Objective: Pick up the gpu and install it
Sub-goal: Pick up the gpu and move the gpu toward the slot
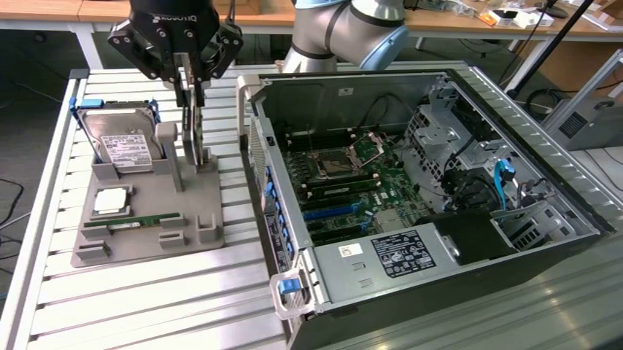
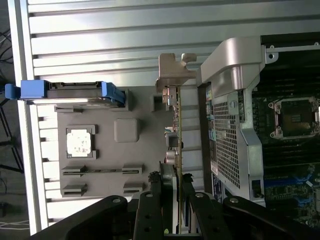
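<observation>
Gripping the gpu (image 1: 201,146) held in the air above the grey tray (image 1: 146,244), at the exterior view's left of the case (image 1: 322,87), your gripper (image 1: 192,102) is clamped on it; carry it to the case, without twisting

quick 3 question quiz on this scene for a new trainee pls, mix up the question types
1. True or false: the gpu stands on edge in the grey holder.
2. The claw is closed on: A the hard drive, B the gpu, C the RAM stick.
3. Fill in: the computer case sits to the exterior view's ____ of the holder, with its side open.
Key: 1 false; 2 B; 3 right.
</observation>
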Controlling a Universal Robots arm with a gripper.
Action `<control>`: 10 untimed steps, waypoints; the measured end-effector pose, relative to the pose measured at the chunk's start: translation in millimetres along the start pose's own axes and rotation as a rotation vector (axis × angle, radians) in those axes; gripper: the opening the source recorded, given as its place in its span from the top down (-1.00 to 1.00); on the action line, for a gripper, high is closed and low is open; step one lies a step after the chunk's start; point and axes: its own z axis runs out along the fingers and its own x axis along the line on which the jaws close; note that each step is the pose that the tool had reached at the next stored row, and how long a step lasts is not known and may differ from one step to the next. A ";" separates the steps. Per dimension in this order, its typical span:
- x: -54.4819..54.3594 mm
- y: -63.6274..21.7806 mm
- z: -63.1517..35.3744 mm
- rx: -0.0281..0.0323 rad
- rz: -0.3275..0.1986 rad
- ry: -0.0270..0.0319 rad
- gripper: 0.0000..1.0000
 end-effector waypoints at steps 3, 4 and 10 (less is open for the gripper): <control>0.0 0.1 -1.2 0.0000 0.000 0.0000 0.47; 0.0 0.1 -1.5 0.0000 0.000 0.0000 0.47; -0.1 0.2 -3.8 0.0000 0.000 0.0000 0.47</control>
